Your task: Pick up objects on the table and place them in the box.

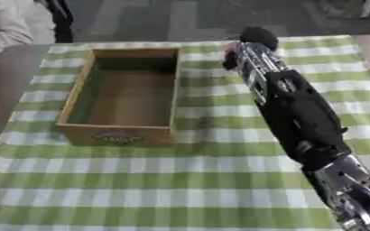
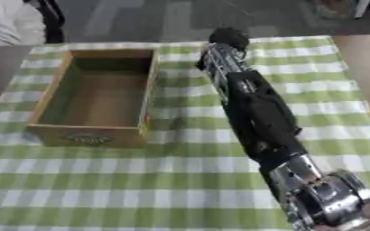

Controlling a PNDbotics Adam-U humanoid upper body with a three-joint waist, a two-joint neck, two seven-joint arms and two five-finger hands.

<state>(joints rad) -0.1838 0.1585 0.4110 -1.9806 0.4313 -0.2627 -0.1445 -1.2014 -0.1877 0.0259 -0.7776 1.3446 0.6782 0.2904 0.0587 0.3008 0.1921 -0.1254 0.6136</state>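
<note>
Box (image 1: 125, 97) first: it sits on the left part of the table, a shallow wooden crate with its long side running away from the robot, and it looks empty inside. No loose objects show anywhere on the cloth, though something may lie hidden under the outstretched arm or hand.

Reaching far across the table from the lower right, the right arm (image 2: 259, 117) ends in the right hand (image 1: 257, 37) near the far edge, to the right of the box and clear of it. The hand appears as a dark rounded shape; I cannot tell whether its fingers are spread, closed or holding anything. The left hand is not in view.

To do this step well, the hand should probably settle squarely over whatever it is after at the far edge, then carry it left and lower it inside the box walls rather than clipping the near rim.

Green and white checked cloth (image 1: 180, 180) covers the table and lies flat. Beyond it is a dark floor, and a person's light sleeve (image 1: 2, 27) shows at the upper left corner.
</note>
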